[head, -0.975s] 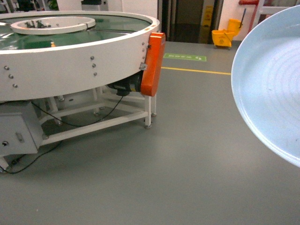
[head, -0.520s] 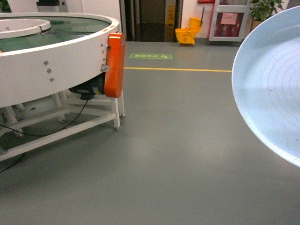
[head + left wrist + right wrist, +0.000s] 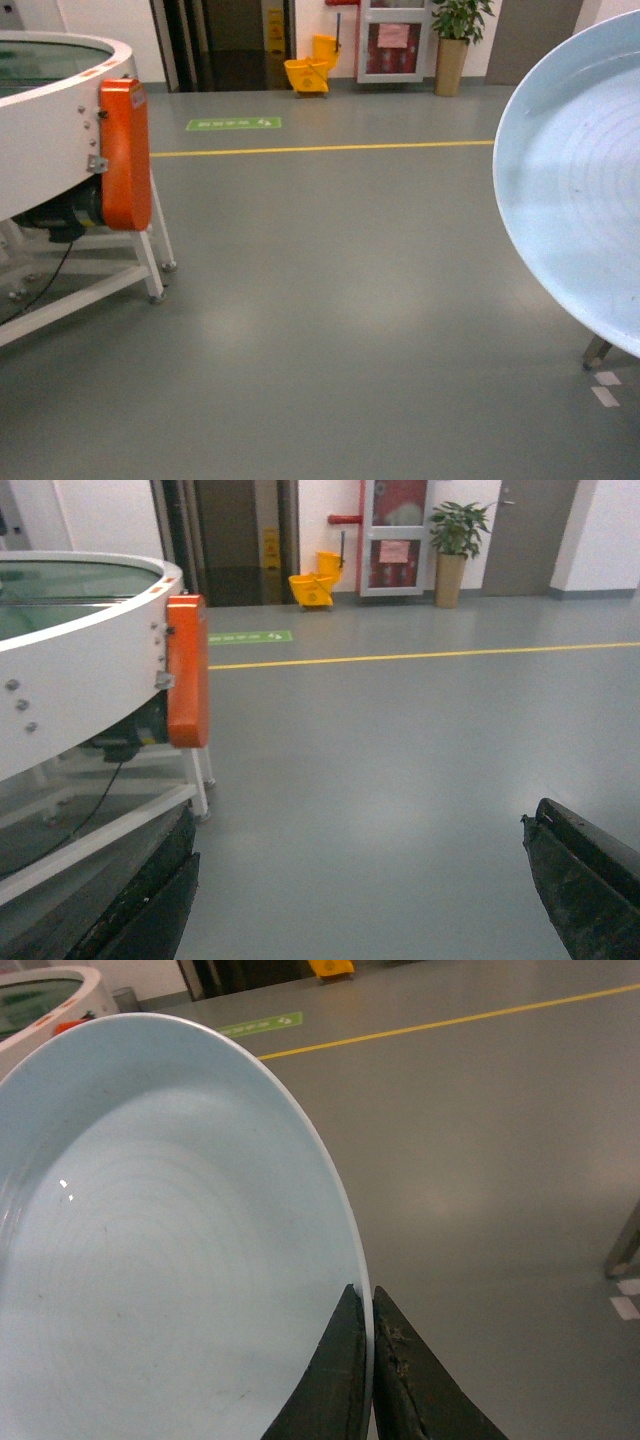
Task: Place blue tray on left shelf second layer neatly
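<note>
The blue tray, pale, round and ringed, fills the right edge of the head view, tilted up on its edge. In the right wrist view my right gripper is shut on the blue tray, one finger on each side of the rim. My left gripper is open over bare grey floor, with nothing between its dark fingers. Neither gripper shows in the head view. The left shelf second layer is out of view.
A round white conveyor machine with an orange cover stands at the left on a white frame. A yellow floor line, a mop bucket and a potted plant lie ahead. A metal leg shows under the tray.
The whole view has swung to the right: the conveyor machine slid to the left edge, and the plant and the metal leg came into sight. The tray keeps its place in my right gripper.
</note>
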Controlling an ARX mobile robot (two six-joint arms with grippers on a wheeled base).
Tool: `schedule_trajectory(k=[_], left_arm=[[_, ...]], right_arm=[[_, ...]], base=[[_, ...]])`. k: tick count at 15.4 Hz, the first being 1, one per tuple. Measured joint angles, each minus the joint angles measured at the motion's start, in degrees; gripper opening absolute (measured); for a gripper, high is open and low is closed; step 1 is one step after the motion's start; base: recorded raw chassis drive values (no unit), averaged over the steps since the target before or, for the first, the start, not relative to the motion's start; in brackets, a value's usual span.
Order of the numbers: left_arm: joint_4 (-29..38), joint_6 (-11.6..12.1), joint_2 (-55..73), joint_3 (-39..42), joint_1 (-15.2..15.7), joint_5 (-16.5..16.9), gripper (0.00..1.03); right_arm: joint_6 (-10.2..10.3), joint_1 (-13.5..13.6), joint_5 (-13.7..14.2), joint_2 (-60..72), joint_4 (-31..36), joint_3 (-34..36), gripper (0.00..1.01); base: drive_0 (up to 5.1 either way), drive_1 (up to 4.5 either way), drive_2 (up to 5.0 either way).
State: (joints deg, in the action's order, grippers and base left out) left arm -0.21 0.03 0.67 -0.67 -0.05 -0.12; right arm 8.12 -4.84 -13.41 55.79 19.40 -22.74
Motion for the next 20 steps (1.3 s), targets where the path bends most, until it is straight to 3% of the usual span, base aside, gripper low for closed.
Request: schedule_trajectory(k=[12,20], left_arm=[[0.0,0.0,0.0,0.0,0.0,-0.1,0.98],[-0.1,0.0,0.0,0.0,0.0,0.2,0.98]], right_arm=[[0.0,0.0,0.1,0.3,-0.1,0.0,0.02],[0.0,0.3,0.3,0.3,0.2,0.0,0.02]], base=[[1.0,-0.36,-6.8],[2.2,-2.50,-5.6]])
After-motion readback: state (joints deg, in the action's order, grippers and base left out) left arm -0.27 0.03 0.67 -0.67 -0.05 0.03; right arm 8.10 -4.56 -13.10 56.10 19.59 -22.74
